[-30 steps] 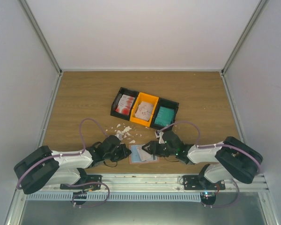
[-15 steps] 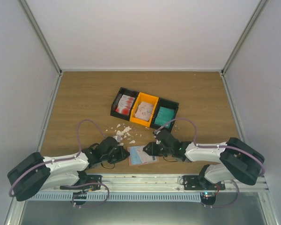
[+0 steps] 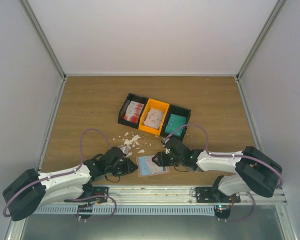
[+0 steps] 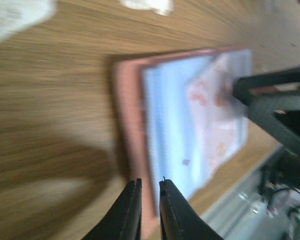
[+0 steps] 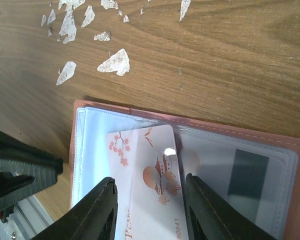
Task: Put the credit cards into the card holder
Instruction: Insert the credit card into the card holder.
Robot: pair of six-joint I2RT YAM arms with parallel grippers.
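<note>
The card holder (image 3: 151,171) lies open near the table's front edge, salmon-pink with clear sleeves (image 5: 190,122) (image 4: 130,100). A white credit card with red print (image 5: 150,170) lies on it, its far end under a clear sleeve. My right gripper (image 5: 149,181) is open just above this card (image 4: 215,115), one finger on each long side. My left gripper (image 4: 149,181) is at the holder's left edge, its jaws a narrow gap apart with nothing in the gap. In the top view the left gripper (image 3: 133,168) and right gripper (image 3: 156,161) are a little apart at the holder.
A black-and-orange three-compartment tray (image 3: 121,118) stands behind, with red-print cards (image 3: 133,112) on the left, more in the middle and teal cards (image 3: 176,124) on the right. White scraps (image 3: 132,140) (image 5: 115,61) lie between tray and holder. A metal rail runs along the near edge.
My left arm has swung out to the left, and its jaws have parted slightly. My right gripper has turned a little over the holder.
</note>
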